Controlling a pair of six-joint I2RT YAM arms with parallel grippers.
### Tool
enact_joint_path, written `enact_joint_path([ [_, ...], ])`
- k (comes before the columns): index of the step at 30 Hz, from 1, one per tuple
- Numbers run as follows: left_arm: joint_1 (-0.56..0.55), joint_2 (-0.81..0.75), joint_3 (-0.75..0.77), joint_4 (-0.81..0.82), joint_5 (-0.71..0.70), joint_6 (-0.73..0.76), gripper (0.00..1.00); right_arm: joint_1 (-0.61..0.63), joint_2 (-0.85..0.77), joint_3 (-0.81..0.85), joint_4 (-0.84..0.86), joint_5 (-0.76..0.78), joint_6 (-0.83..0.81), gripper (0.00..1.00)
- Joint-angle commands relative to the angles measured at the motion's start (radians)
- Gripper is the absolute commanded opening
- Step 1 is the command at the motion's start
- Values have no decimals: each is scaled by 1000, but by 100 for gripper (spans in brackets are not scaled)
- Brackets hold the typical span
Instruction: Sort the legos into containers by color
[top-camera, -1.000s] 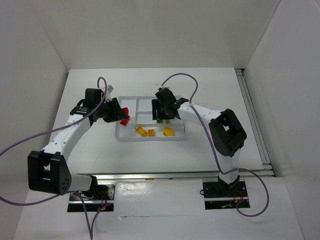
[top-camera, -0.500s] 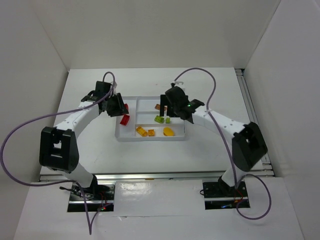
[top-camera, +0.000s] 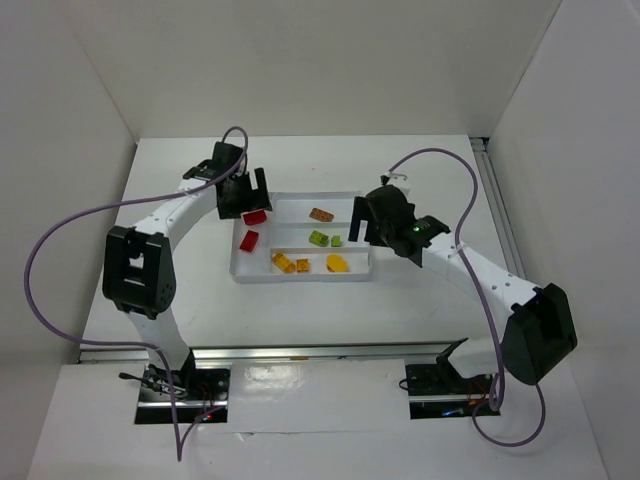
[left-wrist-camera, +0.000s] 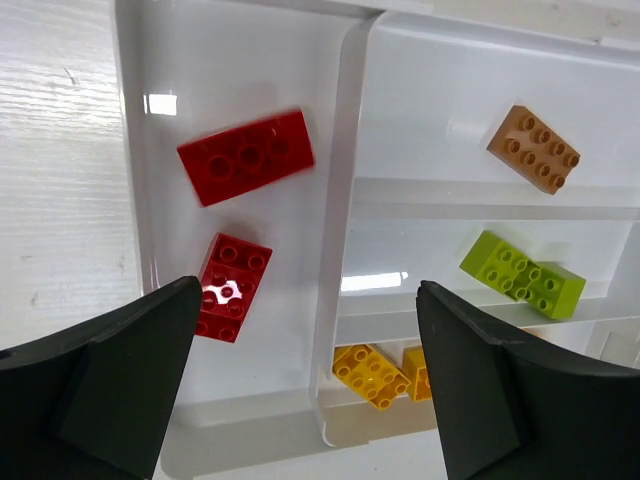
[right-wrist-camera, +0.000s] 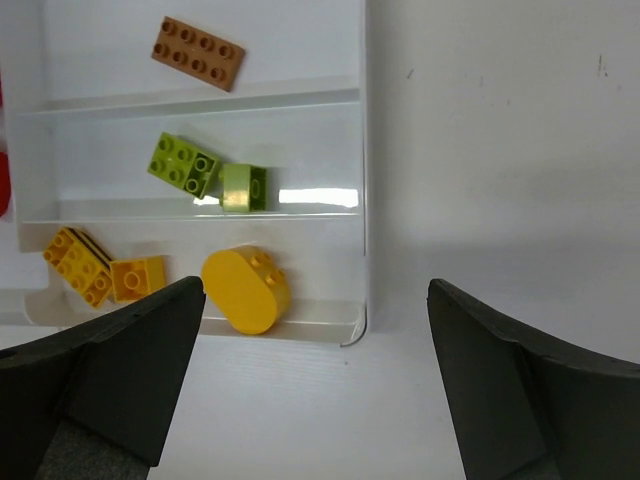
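The white tray (top-camera: 300, 281) sits in the middle of the table (top-camera: 430, 170). White table shows on all four sides of it. Tall walls (top-camera: 60, 150) stand at the left, back and right of the table, well away from the tray. The left gripper (top-camera: 250, 192) hangs over the tray's far left corner. The right gripper (top-camera: 364, 222) hangs over the tray's right edge. Both have their fingers wide apart and hold nothing.

A second ago the left gripper was shut on one of the red bricks (top-camera: 254, 217) at the tray's left side. The right gripper was low over the green bricks (top-camera: 319, 238). Now both grippers are up and off the bricks. That red brick is falling into the tray.

The tall part on the left holds the other red brick. The far long part holds one orange-brown brick (right-wrist-camera: 198, 53). The middle long part holds the two green bricks, touching each other. The near long part holds three yellow pieces (right-wrist-camera: 77, 265). Two of them are bricks side by side, and one is a rounded piece a little to their right.
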Motion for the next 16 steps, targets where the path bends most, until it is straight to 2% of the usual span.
enact_joint_path([
  [1, -19, -26, 76, -81, -52, 17, 100, -6, -41, -3, -50, 61, 25, 100],
  [4, -58, -93, 119, -113, -129, 38, 100, -6, -84, -12, -59, 134, 69, 100],
  [7, -81, -185, 142, -150, -140, 47, 100, -6, -116, -12, -91, 252, 117, 100],
  [12, -90, -385, 105, -133, -40, 58, 100, -15, -139, 16, -151, 406, 117, 100],
  [16, -90, -511, 71, -79, -29, 79, 100, -33, -128, 25, -206, 455, 140, 100],
])
